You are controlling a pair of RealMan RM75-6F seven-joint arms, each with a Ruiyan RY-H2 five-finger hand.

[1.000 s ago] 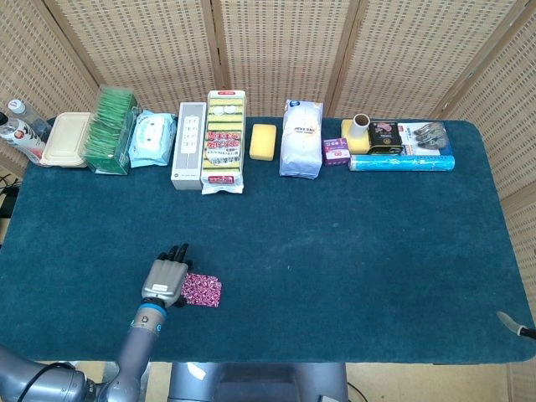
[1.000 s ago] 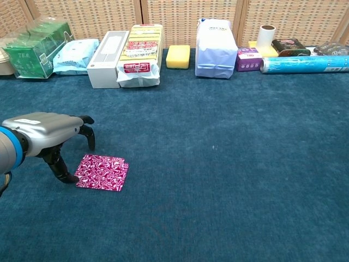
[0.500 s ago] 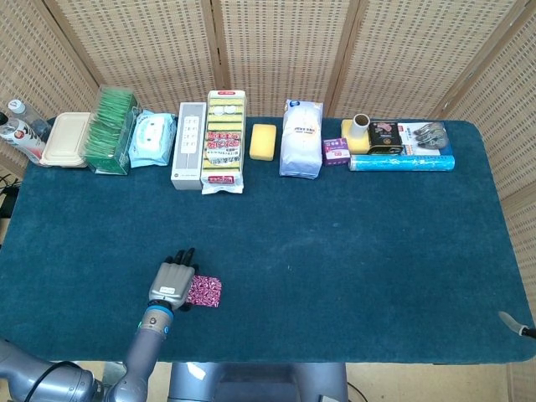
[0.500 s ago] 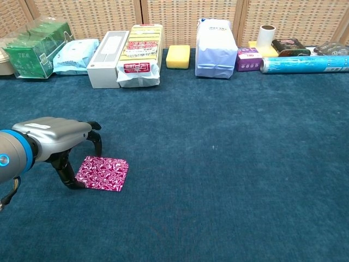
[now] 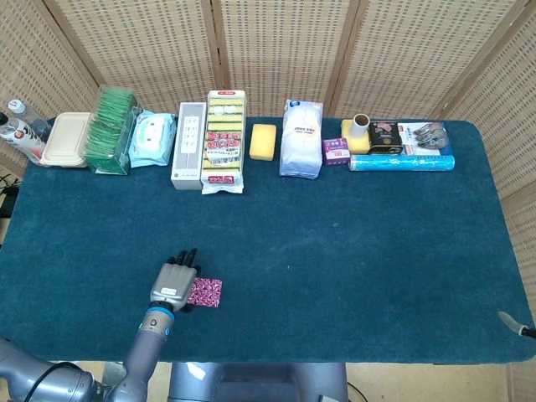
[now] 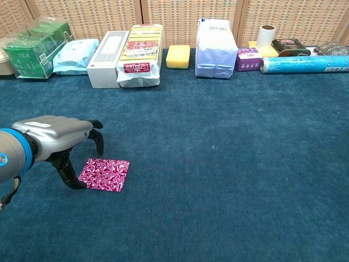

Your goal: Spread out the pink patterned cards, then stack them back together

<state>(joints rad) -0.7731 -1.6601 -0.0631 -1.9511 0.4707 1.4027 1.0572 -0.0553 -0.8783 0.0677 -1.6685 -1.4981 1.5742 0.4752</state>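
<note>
Now the left hand (image 6: 52, 136) sits low at the lower left of the frame, arched over the blue surface (image 6: 229, 180), its dark fingers (image 6: 68, 173) curled downward and spread, holding nothing. The pink patterned cards (image 6: 104, 174) lie flat as one neat stack just beside it, on its right in the picture; one fingertip comes down right at the stack's left edge, though whether it touches is hard to tell. From the head view the hand (image 5: 173, 283) partly overlaps the cards (image 5: 205, 292). Along the upper edge, boxes and packets stand in a row, well apart from the action.
</note>
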